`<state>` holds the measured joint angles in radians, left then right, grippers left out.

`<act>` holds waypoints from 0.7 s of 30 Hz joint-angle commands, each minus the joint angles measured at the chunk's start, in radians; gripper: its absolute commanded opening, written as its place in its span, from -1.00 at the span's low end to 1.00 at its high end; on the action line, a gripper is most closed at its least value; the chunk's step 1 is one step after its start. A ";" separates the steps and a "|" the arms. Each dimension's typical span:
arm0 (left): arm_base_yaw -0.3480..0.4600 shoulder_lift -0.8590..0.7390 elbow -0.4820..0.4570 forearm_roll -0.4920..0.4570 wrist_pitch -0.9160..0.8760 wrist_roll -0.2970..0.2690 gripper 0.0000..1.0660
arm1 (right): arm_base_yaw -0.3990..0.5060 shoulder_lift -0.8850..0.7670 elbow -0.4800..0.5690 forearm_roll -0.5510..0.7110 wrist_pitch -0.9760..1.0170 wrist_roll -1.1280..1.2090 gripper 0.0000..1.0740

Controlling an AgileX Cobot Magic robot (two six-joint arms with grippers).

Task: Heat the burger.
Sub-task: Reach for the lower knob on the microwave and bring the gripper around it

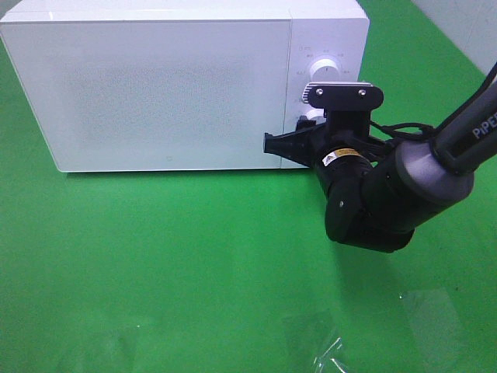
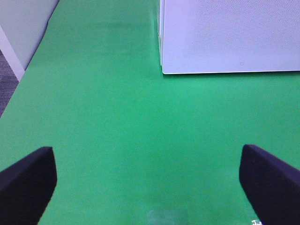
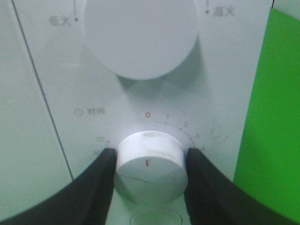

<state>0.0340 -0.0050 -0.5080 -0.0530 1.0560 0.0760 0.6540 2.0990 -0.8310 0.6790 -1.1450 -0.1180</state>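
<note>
A bright green counter point(image 1: 155, 264) fills the scene, bordered by a pale wall point(image 1: 466, 31) and dark grey floor point(image 2: 4, 88).

Shows a bright green tabletop point(image 1: 155, 272), matte and unbroken, filling the exterior view edge to edge. Bears a white microwave point(image 1: 155, 93) from 10 to 1 o'clock, set flat on the green, door shut, frosted front facing 6 o'clock, a thin shadow under the front edge. Has two round white dials on the panel at the microwave's 3 o'clock end: upper dial point(image 3: 140, 37) at 12, lower dial point(image 3: 150, 164) at 6. Holds crumpled clear film point(image 1: 332, 359) at 5 o'clock, lying on the green well apart from the microwave, with a smoother clear sheet point(image 1: 431, 307) near it toward 4 o'clock.
</note>
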 commanded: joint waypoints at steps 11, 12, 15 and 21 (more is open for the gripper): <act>0.000 -0.019 0.005 0.002 -0.014 0.000 0.83 | -0.001 -0.013 -0.020 -0.174 -0.145 0.562 -0.86; 0.000 -0.019 0.005 0.002 -0.014 0.000 0.83 | -0.001 -0.013 -0.020 -0.174 -0.145 0.562 -0.86; 0.000 -0.019 0.005 0.002 -0.014 0.000 0.83 | -0.001 -0.013 -0.020 -0.191 -0.147 0.783 -0.86; 0.000 -0.019 0.005 0.002 -0.014 0.000 0.83 | -0.001 -0.013 -0.020 -0.226 -0.188 1.003 -0.86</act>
<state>0.0340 -0.0050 -0.5080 -0.0520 1.0560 0.0760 0.6450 2.1030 -0.8160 0.6200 -1.1700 0.8310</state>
